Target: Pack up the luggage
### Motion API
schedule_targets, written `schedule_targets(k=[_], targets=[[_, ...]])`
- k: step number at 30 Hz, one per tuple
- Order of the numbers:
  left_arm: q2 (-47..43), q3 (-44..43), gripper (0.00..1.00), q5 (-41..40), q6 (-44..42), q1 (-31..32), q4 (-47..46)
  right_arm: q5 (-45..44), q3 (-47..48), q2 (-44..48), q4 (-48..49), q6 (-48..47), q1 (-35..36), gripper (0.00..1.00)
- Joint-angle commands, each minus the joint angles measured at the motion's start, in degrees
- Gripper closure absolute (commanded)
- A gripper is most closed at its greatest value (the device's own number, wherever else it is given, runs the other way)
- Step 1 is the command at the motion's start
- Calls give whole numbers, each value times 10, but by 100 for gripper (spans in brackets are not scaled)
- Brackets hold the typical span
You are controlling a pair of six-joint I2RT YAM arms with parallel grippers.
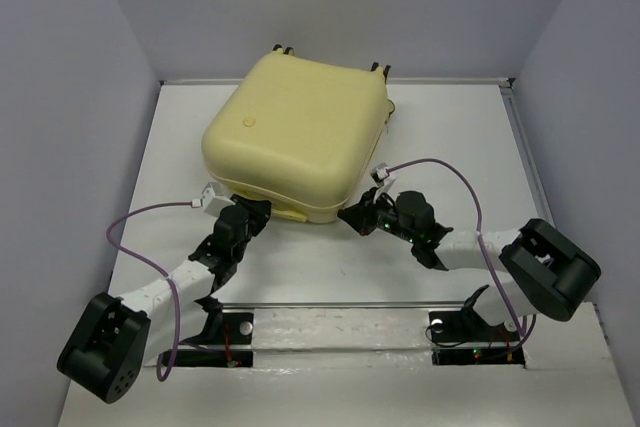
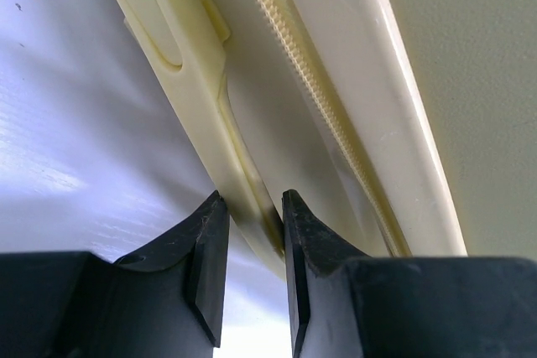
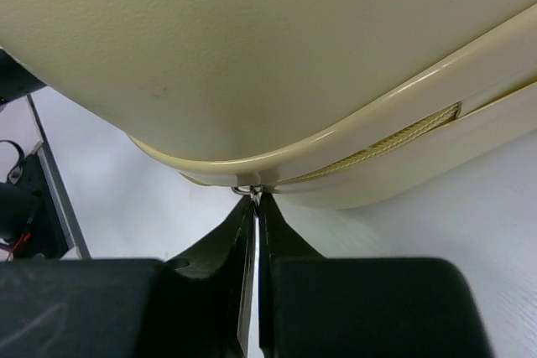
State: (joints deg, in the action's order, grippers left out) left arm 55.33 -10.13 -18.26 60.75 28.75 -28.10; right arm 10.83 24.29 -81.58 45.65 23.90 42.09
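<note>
Pale-yellow hard-shell suitcase (image 1: 295,147) lying flat and closed on the white table (image 1: 450,147), emblem side up. Small round emblem (image 1: 248,122) toward the suitcase's left part. Dark wheels (image 1: 380,69) showing at the suitcase's far edge. Zipper (image 2: 310,81) running along the seam between the two shell halves, teeth meshed where visible.

At the suitcase's near edge, toward its left corner: left gripper (image 2: 253,199), its black fingers (image 2: 210,266) set on either side of the pale-yellow carry handle (image 2: 201,115). Handle filling the narrow gap at the tips, so pinched there as far as the left wrist view tells. Bare table visible between the fingers lower down.

At the suitcase's near right corner: right gripper (image 3: 254,203), fingers pressed almost together with only a slit left. Small metal zipper pull (image 3: 249,191) caught between the tips, right under the shell's rounded rim, where the zipper ends.

Both arms reaching toward the suitcase from the near side. A purple cable (image 1: 140,222) looping beside each arm, clear of the suitcase.
</note>
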Motion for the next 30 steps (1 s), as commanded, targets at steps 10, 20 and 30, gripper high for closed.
schedule_targets(k=[10,20,30], targets=[[-50,-15,94,-14,-102,8,-26,-78,-36,92,-40,11,-128,93],[-74,-24,94,0,-132,-21,-12,14,-16,64,-90,2,-178,93],[37,-79,94,13,-125,89,-81,-33,86,19,-195,-10,166,93]])
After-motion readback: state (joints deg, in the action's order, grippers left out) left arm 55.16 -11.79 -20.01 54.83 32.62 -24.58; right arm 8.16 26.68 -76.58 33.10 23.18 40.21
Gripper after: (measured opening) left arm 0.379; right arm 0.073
